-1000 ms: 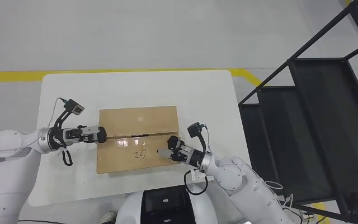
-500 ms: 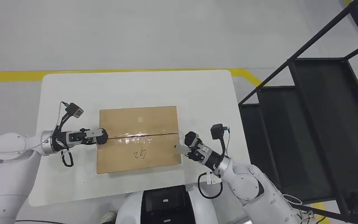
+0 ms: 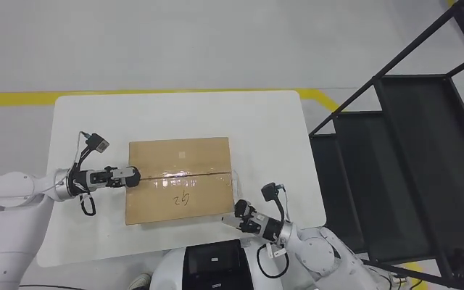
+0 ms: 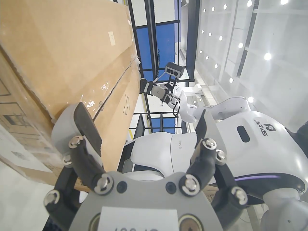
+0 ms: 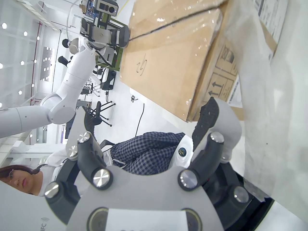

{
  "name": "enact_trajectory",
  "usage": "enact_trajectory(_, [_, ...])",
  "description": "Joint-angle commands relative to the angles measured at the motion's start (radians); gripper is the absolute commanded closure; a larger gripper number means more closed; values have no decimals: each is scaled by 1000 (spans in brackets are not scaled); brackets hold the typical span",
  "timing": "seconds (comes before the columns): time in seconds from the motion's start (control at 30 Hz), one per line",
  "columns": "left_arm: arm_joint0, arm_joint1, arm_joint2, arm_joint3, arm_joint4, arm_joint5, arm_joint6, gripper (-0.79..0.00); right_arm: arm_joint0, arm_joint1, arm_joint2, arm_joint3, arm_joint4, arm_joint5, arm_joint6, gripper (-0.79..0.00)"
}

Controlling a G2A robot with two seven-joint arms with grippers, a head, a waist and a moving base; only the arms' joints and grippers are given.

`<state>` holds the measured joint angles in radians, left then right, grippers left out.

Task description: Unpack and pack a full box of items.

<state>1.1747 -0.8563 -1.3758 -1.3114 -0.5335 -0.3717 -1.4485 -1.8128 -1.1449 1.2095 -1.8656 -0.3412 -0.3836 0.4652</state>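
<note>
Left gripper (image 3: 135,176) spread at box's (image 3: 179,156) 9 o'clock, right gripper (image 3: 233,217) spread at 5. Loose tape (image 3: 235,190) could stick to my right one.

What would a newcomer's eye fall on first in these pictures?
The closed cardboard box, its top seam shiny with clear tape, at the middle of the white table. The left gripper, open, sits at the seam's left end; the right gripper, open, is by the box's near right corner.
</note>
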Motion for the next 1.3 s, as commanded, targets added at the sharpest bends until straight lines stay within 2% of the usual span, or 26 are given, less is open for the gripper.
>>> enact_trajectory(0.0, [0, 0, 0, 0, 0, 0, 0, -785, 20, -2, -18, 31, 6, 19, 8, -785])
enact_trajectory(0.23, [0, 0, 0, 0, 0, 0, 0, -785, 35, -6, -80, 85, 38, 13, 41, -785])
enact_trajectory(0.57, [0, 0, 0, 0, 0, 0, 0, -785, 54, -18, -147, 184, 106, 27, -28, -785])
enact_trajectory(0.7, [0, 0, 0, 0, 0, 0, 0, -785, 78, -30, -178, 223, 134, 21, -101, -785])
enact_trajectory(0.93, [0, 0, 0, 0, 0, 0, 0, -785, 115, -48, -197, 299, 156, 72, -247, -785])
enact_trajectory(1.27, [0, 0, 0, 0, 0, 0, 0, -785, 65, -44, -117, 278, 147, 24, -446, -785])
